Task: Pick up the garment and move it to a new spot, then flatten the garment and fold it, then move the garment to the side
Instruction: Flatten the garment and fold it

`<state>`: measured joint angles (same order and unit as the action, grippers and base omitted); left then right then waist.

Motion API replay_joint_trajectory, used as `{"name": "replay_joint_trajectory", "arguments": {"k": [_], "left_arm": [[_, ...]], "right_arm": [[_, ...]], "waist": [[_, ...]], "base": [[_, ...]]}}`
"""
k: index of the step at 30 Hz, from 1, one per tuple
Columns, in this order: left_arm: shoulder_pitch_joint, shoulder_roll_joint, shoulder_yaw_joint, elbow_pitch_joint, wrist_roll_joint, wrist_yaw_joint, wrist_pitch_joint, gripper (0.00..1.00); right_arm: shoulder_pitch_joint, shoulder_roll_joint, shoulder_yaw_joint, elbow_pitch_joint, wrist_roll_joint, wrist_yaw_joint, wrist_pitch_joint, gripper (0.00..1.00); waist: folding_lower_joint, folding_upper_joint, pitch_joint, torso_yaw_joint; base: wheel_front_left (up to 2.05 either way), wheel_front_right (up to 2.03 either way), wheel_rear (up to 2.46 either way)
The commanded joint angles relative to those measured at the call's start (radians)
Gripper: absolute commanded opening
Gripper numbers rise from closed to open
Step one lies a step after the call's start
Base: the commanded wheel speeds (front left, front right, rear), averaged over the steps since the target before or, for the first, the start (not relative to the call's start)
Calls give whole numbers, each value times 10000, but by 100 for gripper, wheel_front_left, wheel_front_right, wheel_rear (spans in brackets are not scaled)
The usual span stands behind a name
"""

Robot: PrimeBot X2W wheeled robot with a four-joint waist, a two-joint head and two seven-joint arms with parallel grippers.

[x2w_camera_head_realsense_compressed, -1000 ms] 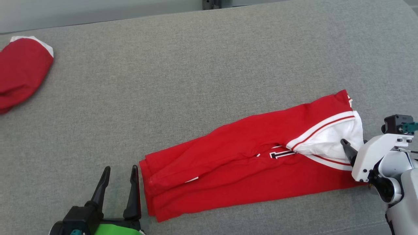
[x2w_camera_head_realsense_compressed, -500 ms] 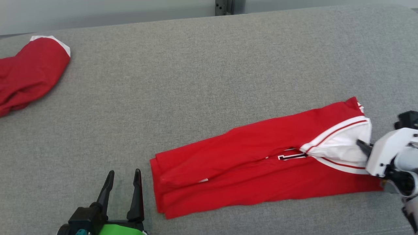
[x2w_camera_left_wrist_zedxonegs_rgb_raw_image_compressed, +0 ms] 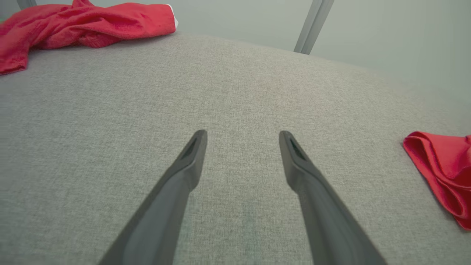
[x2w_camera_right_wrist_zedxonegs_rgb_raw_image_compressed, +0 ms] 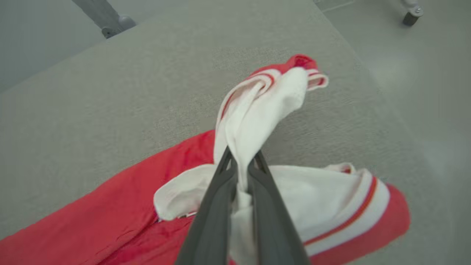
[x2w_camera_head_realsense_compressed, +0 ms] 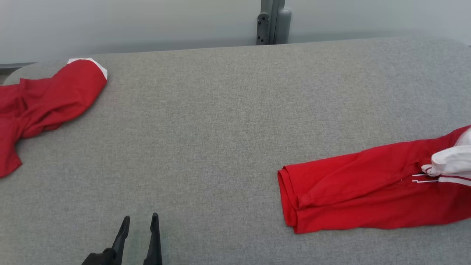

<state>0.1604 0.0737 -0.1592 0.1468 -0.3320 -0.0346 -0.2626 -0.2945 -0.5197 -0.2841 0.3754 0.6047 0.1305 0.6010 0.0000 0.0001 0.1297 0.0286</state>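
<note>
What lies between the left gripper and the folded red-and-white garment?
Nothing: bare grey fabric tabletop separates the left gripper from the folded red-and-white garment, seen in the head view.

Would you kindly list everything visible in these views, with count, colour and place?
table: one, grey fabric, beneath both garments.
folded garment: one, red with white trim, right side.
crumpled garment: one, red with white cuff, far left corner.
post: one, grey metal, behind the far edge.
wheel: one, dark, on the floor beyond the table.
left gripper: one, dark, open over bare table.
right gripper: one, dark, shut on the folded garment's white part.
</note>
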Motion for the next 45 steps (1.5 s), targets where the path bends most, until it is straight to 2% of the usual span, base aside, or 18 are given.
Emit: {"name": "replay_joint_trajectory", "arguments": {"k": [1,5,9,16,23,24,28,31,34,36,39,42,45], "left_arm": [[199,-60,128,14,27,-28,-27,100],[335,-154,99,160,43,-183,-16,100],[292,-175,165,319,74,-194,-15,100],[243,-214,243,538,131,-203,-15,100],[303,-225,166,802,-56,-210,-15,100],[314,-226,126,837,-68,-210,-15,100],[371,-225,70,926,-188,-159,-15,100],[568,-224,138,842,-214,-69,-15,100],[783,-223,217,606,-245,-83,-15,100],[929,-220,308,467,-185,-133,-15,100],[1052,-222,460,316,5,-190,-15,100],[1089,-219,666,178,-25,-191,-15,100],[1117,-221,742,20,-43,-307,-15,100]], "right_arm": [[380,149,471,-628,135,4,76,0],[1128,981,2130,-2433,636,4,329,0],[1597,1844,3461,-3110,736,4,26,0],[1247,3653,4870,-1961,293,4,-1511,0],[939,4291,5625,-750,164,4,-2383,0],[906,4308,5670,-655,82,4,-2493,100],[962,4185,5565,-807,-353,4,-3119,100],[1390,3936,5391,-1843,-525,4,-3953,100],[1914,3298,4946,-3171,-1179,4,-5349,100],[2544,2988,4664,-3588,-1552,4,-6104,100],[3101,2261,3999,-3587,-2506,-1,-7006,100],[3717,2155,3239,-2967,-3355,4,-8030,100],[3996,2369,2328,-2239,-4107,2,-8571,100]], "waist": [[0,-1,-248,-58],[0,-1,-387,-313],[0,-1,-454,-426],[0,-1,-383,-434],[0,-1,-436,-193],[0,-1,-455,-163],[0,-1,-585,-59],[0,-1,-811,-38],[0,-1,-1061,-133],[0,-1,-1193,-246],[0,-1,-1306,-406],[0,-1,-1384,-548],[0,-1,-1480,-651]], "base": [[0,0,0],[0,0,0],[0,0,0],[0,0,0],[0,0,0],[0,0,0],[0,0,0],[0,0,0],[0,0,0],[0,0,0],[0,0,0],[0,0,0],[0,0,0]]}}
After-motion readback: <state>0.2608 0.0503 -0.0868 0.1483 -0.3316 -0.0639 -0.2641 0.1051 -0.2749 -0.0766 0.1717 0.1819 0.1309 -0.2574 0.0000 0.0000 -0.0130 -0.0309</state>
